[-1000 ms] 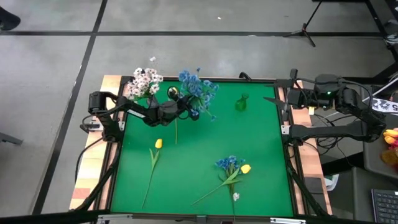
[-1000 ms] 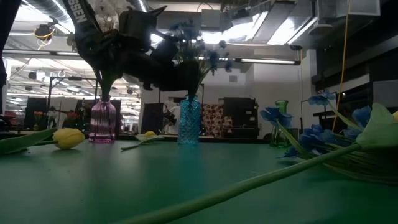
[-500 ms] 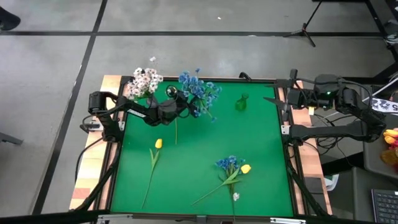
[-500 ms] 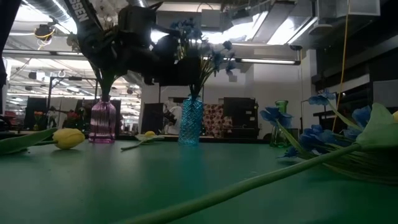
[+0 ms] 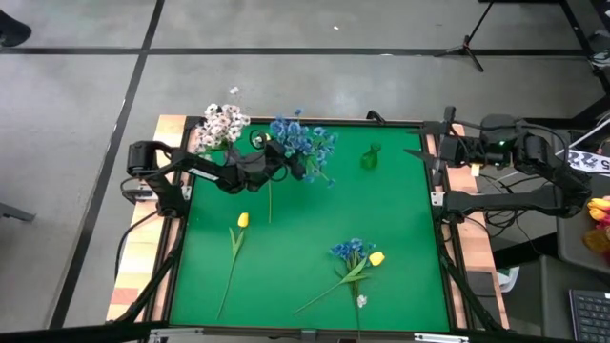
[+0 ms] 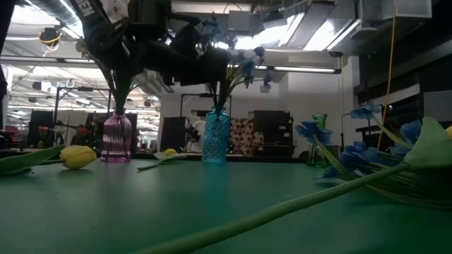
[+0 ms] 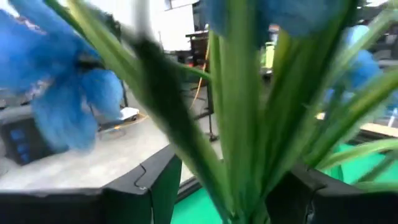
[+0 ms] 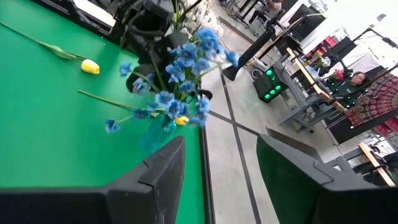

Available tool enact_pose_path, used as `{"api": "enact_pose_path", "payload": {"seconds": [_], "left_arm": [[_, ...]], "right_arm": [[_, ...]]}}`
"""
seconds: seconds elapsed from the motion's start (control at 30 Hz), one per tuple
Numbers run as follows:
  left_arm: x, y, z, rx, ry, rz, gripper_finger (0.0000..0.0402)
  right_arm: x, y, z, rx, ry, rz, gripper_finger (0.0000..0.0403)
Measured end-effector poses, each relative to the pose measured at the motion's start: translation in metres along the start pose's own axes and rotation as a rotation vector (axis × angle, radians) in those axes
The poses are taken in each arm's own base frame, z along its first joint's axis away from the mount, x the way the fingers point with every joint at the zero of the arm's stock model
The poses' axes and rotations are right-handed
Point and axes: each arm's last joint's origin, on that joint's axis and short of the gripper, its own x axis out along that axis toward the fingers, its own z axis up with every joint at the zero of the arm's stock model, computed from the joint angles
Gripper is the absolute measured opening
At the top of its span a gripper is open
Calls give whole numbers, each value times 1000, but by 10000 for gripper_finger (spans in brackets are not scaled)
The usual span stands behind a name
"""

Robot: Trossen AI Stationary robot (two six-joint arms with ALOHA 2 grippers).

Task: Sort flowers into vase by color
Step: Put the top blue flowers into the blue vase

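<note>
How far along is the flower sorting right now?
Done: white sprays stand in the pink vase, blue blooms in the blue vase. In hand: nothing; the left claw is open beside the blue stems. Left: the green vase is empty, and two yellow tulips and a blue stem lie on the mat.

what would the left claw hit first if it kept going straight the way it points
The green stems of the blue flowers standing in the blue vase. The left claw is open with those stems right between its fingers, so they come first; depth beyond them is unclear.
</note>
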Motion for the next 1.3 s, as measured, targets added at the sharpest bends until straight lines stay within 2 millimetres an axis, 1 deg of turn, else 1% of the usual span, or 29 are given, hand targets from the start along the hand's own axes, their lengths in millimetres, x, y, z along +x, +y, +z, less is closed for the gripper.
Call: {"api": "enact_pose_path", "payload": {"seconds": [0.1,0.23,0.37,0.47,0.57,0.6,0.67,0.8,0.9,1.0,1.1,1.3], "left_arm": [[0,6,2,-24,42,32,191],[2,12,-3,-47,109,56,191],[3,15,-7,-76,140,70,191],[3,16,-7,-92,143,72,191],[3,15,-7,-94,144,65,191],[3,15,-7,-95,143,65,191],[3,15,-7,-114,143,62,192],[4,16,-9,-199,167,23,192],[6,18,-13,-206,203,4,192],[6,19,-15,-213,221,8,192],[6,20,-16,-218,228,13,192],[6,20,-16,-267,229,17,192]], "right_arm": [[5,4,-4,24,12,9,198],[28,17,-20,63,60,20,198],[61,41,-47,139,81,31,198],[94,61,-68,196,32,36,198],[122,80,-89,247,-12,22,198],[130,83,-93,269,-41,2,198],[143,88,-98,319,-96,-26,198],[172,102,-111,352,-78,-6,198],[190,104,-111,372,-102,-5,198],[206,110,-116,375,-73,18,198],[217,112,-118,377,-66,17,198],[232,118,-124,400,-91,10,198]]}}
